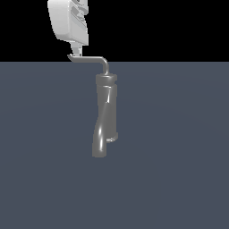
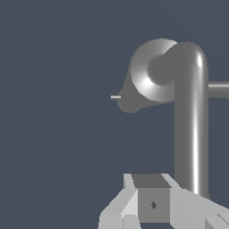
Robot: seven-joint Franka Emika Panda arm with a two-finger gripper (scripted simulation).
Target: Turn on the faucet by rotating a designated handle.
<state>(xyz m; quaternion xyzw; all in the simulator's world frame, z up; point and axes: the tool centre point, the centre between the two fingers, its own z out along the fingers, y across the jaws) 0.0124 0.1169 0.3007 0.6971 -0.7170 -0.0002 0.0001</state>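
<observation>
The grey faucet (image 1: 106, 105) stands upright, and its thick spout (image 1: 99, 142) curves down in front of the body. The thin L-shaped handle (image 1: 89, 59) runs from the top of the body toward the exterior view's left and ends in a small upturned tip. My gripper (image 1: 77, 46) hangs just above that tip, with its jaws together and nothing between them. In the wrist view the handle (image 2: 192, 134) is a long rod running from the round faucet body (image 2: 150, 74) to beside my gripper (image 2: 152, 197). I cannot tell whether the gripper touches the handle.
The faucet stands on a plain blue-grey floor (image 1: 179, 156). The background above the floor is black.
</observation>
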